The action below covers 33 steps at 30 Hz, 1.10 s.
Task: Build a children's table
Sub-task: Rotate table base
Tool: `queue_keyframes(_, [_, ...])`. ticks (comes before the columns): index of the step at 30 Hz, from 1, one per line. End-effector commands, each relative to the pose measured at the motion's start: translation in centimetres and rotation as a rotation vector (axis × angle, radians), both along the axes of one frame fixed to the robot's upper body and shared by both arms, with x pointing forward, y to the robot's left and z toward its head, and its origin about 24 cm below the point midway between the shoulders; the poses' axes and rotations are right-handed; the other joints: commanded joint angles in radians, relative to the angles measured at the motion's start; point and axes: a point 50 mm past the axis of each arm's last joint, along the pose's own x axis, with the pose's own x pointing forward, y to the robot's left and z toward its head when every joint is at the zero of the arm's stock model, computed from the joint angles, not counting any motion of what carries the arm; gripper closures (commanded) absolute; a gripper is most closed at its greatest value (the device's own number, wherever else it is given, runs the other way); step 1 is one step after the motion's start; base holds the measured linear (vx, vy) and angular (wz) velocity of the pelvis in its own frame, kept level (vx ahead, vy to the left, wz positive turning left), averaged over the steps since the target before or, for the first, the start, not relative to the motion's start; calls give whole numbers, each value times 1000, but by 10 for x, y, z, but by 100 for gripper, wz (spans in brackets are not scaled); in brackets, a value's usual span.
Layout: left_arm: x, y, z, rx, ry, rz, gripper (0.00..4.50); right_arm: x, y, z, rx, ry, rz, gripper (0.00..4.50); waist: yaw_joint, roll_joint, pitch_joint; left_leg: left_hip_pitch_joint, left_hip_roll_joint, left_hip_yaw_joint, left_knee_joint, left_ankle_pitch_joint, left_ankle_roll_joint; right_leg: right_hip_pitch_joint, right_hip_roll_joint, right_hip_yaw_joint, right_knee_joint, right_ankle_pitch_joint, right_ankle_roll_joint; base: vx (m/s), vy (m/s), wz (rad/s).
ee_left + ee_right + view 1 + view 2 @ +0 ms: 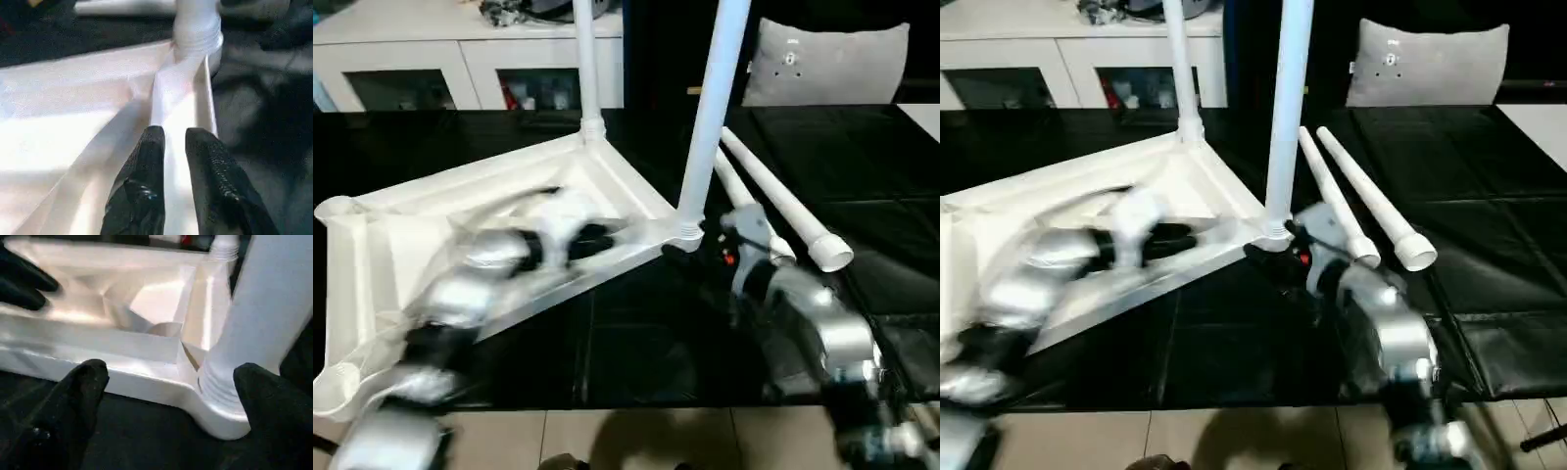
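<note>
From the head views, the white tabletop point(460, 211) lies upside down on the black table point(636, 343), left of centre. Two legs stand upright in its corner sockets, a far leg point(586, 69) and a near leg point(710, 117). Two loose legs point(783, 211) lie just right of it.

In the left wrist view, the left gripper point(174, 142) hovers over a rib, fingers nearly together, holding nothing.

In the right wrist view, the right gripper point(171, 377) is spread wide beside the near leg's socket point(220, 404).
</note>
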Motion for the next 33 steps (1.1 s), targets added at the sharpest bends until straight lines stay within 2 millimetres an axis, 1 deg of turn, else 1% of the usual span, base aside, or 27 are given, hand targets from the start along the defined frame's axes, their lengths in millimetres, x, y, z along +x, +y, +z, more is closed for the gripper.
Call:
queue_keyframes(1, [-3, 3, 11, 12, 0, -9, 360, 9, -3, 1, -59, -3, 27, 0, 5, -10, -71, 31, 72, -26, -65, -151, 52, 46, -111, 74, -69, -321, -142, 0, 0, 0])
queue_keyframes(3, [-7, 9, 13, 37, 26, 0, 360, 21, -9, 6, -92, -2, 33, 0, 6, -11, -72, 28, 73, -27, -66, -155, 47, 50, -111, 73, -66, -314, -148, 0, 0, 0])
queue_keyframes(4, [-9, 10, 14, 47, 30, 0, 341, 24, -10, 8, -98, -4, 35, 0, 4, -12, -72, 25, 73, -29, -67, -155, 46, 54, -110, 73, -62, -306, -154, 0, 0, 0])
queue_keyframes(6, [-13, 12, 15, 65, 40, 5, 330, 35, -14, 16, -82, -33, 40, 0, 5, -11, -74, 25, 73, -28, -64, -159, 46, 54, -113, 73, -60, -292, -164, 0, 0, 0])
queue_keyframes(7, [-14, 11, 16, 68, 41, 17, 321, 40, -15, 20, -58, -62, 17, 0, 1, -12, -74, 22, 72, -29, -63, -161, 46, 57, -114, 73, -58, -287, -174, 0, 0, 0])
queue_keyframes(8, [-14, 11, 16, 68, 40, 27, 314, 45, -16, 24, -37, -99, -28, 0, 0, -12, -73, 25, 71, -26, -62, -157, 47, 53, -112, 75, -60, -285, -176, 0, 0, 0])
queue_keyframes(9, [-15, 11, 17, 68, 41, 36, 304, 48, -17, 27, -26, -123, -59, 0, 1, -14, -73, 23, 70, -26, -62, -151, 49, 55, -111, 74, -59, -281, -177, 0, 0, 0])
queue_keyframes(10, [-13, 12, 17, 69, 32, 63, 296, 54, -22, 30, -4, -157, -162, 0, 1, -14, -74, 23, 70, -27, -61, -141, 50, 55, -111, 75, -56, -271, -180, 0, 0, 0])
queue_keyframes(11, [-13, 13, 18, 70, 28, 74, 296, 56, -23, 31, 0, -167, -194, 0, 0, -13, -74, 24, 71, -27, -62, -135, 47, 53, -110, 75, -54, -267, -183, 0, 0, 0])
queue_keyframes(12, [-11, 14, 18, 77, 18, 99, 289, 57, -25, 31, 3, -188, -238, 0, 0, -17, -75, 23, 69, -26, -61, -130, 49, 55, -108, 74, -52, -261, -184, 0, 0, 0])
queue_keyframes(13, [-7, 18, 20, 87, -1, 143, 281, 57, -25, 31, 17, -199, -256, 0, 0, -16, -76, 22, 67, -26, -60, -124, 54, 56, -107, 74, -51, -250, -184, 0, 0, 0])
queue_keyframes(15, [-4, 22, 23, 99, -21, 196, 262, 56, -22, 28, 39, -198, -239, 0, -2, -16, -77, 19, 66, -26, -59, -123, 66, 58, -105, 72, -49, -239, -180, 0, 0, 0])
queue_keyframes(16, [-2, 28, 25, 114, -35, 238, 256, 53, -19, 25, 56, -187, -207, 0, -2, -19, -78, 19, 67, -25, -58, -123, 70, 59, -106, 72, -50, -238, -179, 0, 0, 0])
queue_keyframes(18, [0, 35, 29, 132, -50, 300, 253, 49, -14, 19, 70, -176, -159, 0, 0, -17, -79, 20, 69, -26, -57, -127, 77, 58, -106, 72, -50, -238, -178, 0, 0, 0])
queue_keyframes(19, [2, 41, 31, 147, -65, 352, 248, 46, -11, 15, 69, -170, -126, 0, -1, -17, -77, 19, 69, -27, -58, -126, 79, 58, -106, 72, -50, -238, -178, 0, 0, 0])
queue_keyframes(20, [6, 58, 36, 199, -99, 475, 233, 34, -4, 4, 77, -131, -41, 0, -2, -16, -77, 18, 67, -27, -57, -129, 81, 58, -101, 70, -50, -235, -174, 0, 0, 0])
queue_keyframes(21, [8, 65, 38, 233, -115, 523, 221, 28, 0, -1, 77, -111, -9, 0, 0, -17, -75, 18, 67, -27, -59, -138, 89, 58, -97, 70, -53, -241, -155, 0, 0, 0])
queue_keyframes(22, [8, 72, 39, 263, -125, 559, 215, 22, 2, -6, 73, -98, 15, 0, -2, -12, -77, 20, 70, -32, -61, -140, 86, 57, -97, 69, -52, -241, -150, 0, 0, 0])
queue_keyframes(23, [8, 72, 39, 263, -125, 559, 215, 22, 2, -6, 73, -98, 15, 0, -2, -15, -79, 20, 70, -32, -61, -137, 83, 57, -99, 69, -52, -238, -151, 0, 0, 0])
queue_keyframes(24, [8, 80, 41, 294, -132, 605, 215, 15, 7, -12, 62, -85, 42, 0, -1, -8, -78, 23, 71, -34, -61, -145, 74, 56, -102, 69, -54, -248, -160, 0, 0, 0])
queue_keyframes(25, [8, 86, 40, 327, -131, 634, 215, 10, 11, -15, 58, -76, 61, 0, -2, -11, -75, 22, 71, -32, -63, -160, 65, 54, -100, 70, -57, -265, -159, 0, 0, 0])
queue_keyframes(26, [7, 91, 40, 356, -131, 656, 215, 7, 14, -17, 58, -68, 73, 0, -1, -5, -76, 26, 72, -34, -63, -179, 54, 52, -104, 70, -57, -283, -161, 0, 0, 0])
queue_keyframes(27, [6, 99, 38, 411, -127, 691, 215, 2, 18, -21, 58, -53, 87, 0, -3, -7, -73, 24, 71, -34, -64, -188, 53, 51, -101, 70, -62, -293, -156, 0, 0, 0])
queue_keyframes(30, [0, 118, 31, 519, -91, 743, 215, -4, 30, -26, 64, -33, 94, 0, -5, 0, -70, 27, 69, -40, -69, -241, 32, 50, -104, 70, -68, -357, -129, 0, 0, 0])
queue_keyframes(31, [-2, 124, 27, 551, -68, 751, 244, -6, 35, -27, 68, -26, 90, 0, -8, 0, -68, 30, 68, -40, -70, -260, 25, 47, -104, 70, -74, -378, -124, 0, 0, 0])
queue_keyframes(32, [-2, 124, 27, 551, -68, 751, 251, -6, 35, -27, 68, -26, 90, 0, -8, 1, -68, 33, 68, -40, -70, -268, 22, 45, -105, 71, -77, -385, -123, 0, 0, 0])
queue_keyframes(33, [-5, 133, 20, 587, -39, 763, 251, -8, 43, -28, 66, -12, 81, 0, -6, 5, -67, 34, 69, -42, -71, -279, 14, 44, -105, 71, -78, -389, -122, 0, 0, 0])
